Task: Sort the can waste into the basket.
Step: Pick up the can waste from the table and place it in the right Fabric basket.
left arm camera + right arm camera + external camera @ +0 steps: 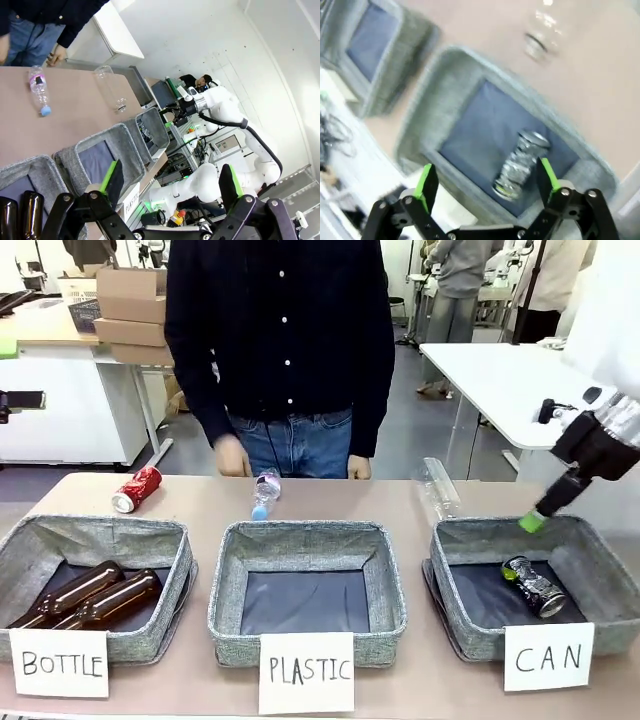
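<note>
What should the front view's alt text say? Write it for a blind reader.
The right gripper hovers at the far rim of the CAN basket, where a black can lies. A red can lies on the table near a person.

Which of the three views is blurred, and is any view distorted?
Right wrist view: blurred, with the can and basket smeared. Front view: sharp and evenly lit, the CAN card readable. Left wrist view: sharp, but the table is tilted and the wide lens bows the background lines.

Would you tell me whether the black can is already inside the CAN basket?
Inside: the black can lies on its side on the dark lining of the CAN basket, below the open right gripper.
</note>
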### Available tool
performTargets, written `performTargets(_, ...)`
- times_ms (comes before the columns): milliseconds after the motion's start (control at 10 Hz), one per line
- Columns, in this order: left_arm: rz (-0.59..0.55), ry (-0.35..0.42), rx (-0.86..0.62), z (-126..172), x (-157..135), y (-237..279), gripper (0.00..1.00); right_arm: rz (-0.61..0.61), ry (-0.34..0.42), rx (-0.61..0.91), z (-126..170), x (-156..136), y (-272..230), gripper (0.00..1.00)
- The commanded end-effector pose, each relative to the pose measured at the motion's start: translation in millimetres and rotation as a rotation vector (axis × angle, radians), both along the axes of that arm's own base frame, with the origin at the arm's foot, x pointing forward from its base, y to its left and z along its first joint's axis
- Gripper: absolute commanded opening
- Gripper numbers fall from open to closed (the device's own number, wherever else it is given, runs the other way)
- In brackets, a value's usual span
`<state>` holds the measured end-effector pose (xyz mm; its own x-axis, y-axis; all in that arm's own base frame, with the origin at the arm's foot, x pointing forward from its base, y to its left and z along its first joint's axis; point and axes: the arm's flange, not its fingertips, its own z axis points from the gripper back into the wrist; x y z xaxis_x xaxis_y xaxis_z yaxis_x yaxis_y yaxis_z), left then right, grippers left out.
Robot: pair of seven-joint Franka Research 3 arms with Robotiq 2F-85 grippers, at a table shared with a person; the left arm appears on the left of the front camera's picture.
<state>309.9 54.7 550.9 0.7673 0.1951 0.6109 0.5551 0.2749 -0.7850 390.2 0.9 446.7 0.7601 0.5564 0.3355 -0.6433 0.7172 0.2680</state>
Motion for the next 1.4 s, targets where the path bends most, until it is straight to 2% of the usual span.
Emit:
performTargets(0,-0.002,-0.027,-0.016,1,1,-2,1.00,-0.467,0.309,0.476,26,13,32,1.00)
performTargets(100,-0.002,-0.027,-0.016,1,1,-2,1.00,-0.429,0.400,0.714,38,14,34,1.00)
performTargets(200,-0.002,-0.027,-0.016,1,1,-2,1.00,-0.538,0.436,0.935,49,3,28,1.00)
performTargets(300,-0.002,-0.027,-0.016,1,1,-2,1.00,-0.490,0.424,1.052,53,-16,20,1.00)
performTargets(600,-0.002,-0.027,-0.016,1,1,-2,1.00,-0.472,0.299,1.317,58,-57,-26,1.00)
performTargets(700,-0.002,-0.027,-0.016,1,1,-2,1.00,-0.648,0.272,1.411,56,-58,-42,1.00)
performTargets(800,-0.002,-0.027,-0.016,1,1,-2,1.00,-0.366,0.399,0.975,65,-40,-12,1.00)
performTargets(1300,-0.002,-0.027,-0.016,1,1,-2,1.00,-0.366,0.399,0.975,65,-40,-12,1.00)
